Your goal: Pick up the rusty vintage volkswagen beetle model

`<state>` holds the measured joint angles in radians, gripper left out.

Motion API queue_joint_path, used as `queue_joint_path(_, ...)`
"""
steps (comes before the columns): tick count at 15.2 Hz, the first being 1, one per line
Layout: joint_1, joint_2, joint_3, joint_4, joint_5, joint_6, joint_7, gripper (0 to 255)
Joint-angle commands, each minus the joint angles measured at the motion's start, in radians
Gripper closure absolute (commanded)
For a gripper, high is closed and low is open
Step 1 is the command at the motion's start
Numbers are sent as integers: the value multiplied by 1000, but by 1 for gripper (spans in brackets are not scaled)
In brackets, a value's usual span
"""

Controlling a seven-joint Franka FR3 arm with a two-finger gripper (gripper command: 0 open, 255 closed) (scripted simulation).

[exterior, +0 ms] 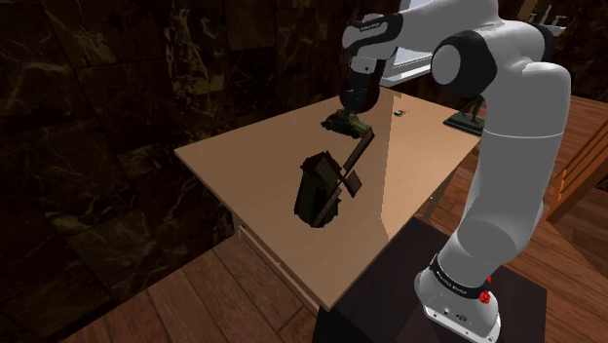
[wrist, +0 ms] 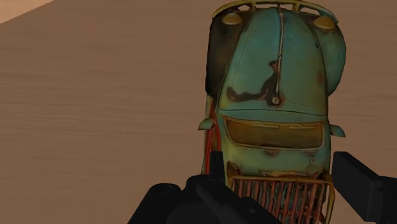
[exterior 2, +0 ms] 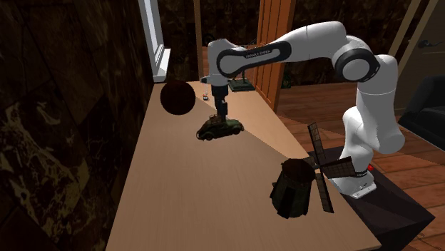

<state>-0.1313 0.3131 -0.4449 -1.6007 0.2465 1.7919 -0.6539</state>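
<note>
Beetle model: rusty teal, on the table near the far corner in the shoulder view.
Gripper: jaws apart, straddling the car.

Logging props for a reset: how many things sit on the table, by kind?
Model car: 1
Windmill model: 1
Dark ball: 1
Small ornament on a flat base: 1
Tiny pale item, too small to name: 1
Total: 5
</note>
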Motion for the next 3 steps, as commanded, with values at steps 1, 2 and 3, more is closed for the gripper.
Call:
queue_joint_path(1,-2,-2,-1,26,-2,-26,3,255)
queue_joint_path(2,-2,-3,-1,27,-2,-28,4,255)
queue_joint_path(3,-2,-2,-1,27,-2,-28,4,255)
